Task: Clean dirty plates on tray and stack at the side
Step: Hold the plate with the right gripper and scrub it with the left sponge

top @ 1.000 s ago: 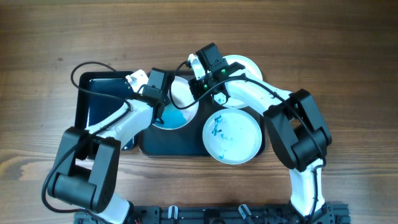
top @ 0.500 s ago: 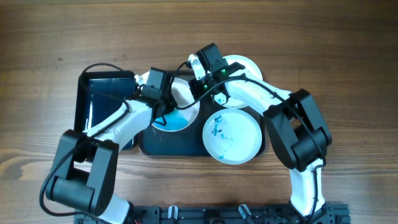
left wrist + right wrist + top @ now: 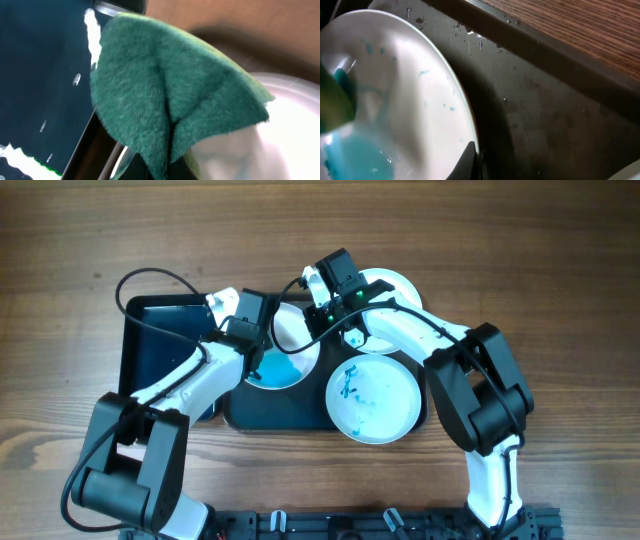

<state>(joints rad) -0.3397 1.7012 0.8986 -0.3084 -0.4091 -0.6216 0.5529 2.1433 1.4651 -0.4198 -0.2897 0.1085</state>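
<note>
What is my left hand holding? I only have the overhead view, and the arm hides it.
Observer: The left wrist view shows the left hand pinching a folded green sponge over the edge of the plate.
Operator: Does the other arm have that plate?
Observer: In the right wrist view, one finger of the right hand sits on its rim. The other finger is hidden.
Operator: Is the tray dry there?
Observer: It seems not. Wet-looking specks dot the tray beside the plate.

white arms point(image 3: 395, 330), black joints point(image 3: 490, 395) (green led, right), looping black cable point(image 3: 150, 277)
</note>
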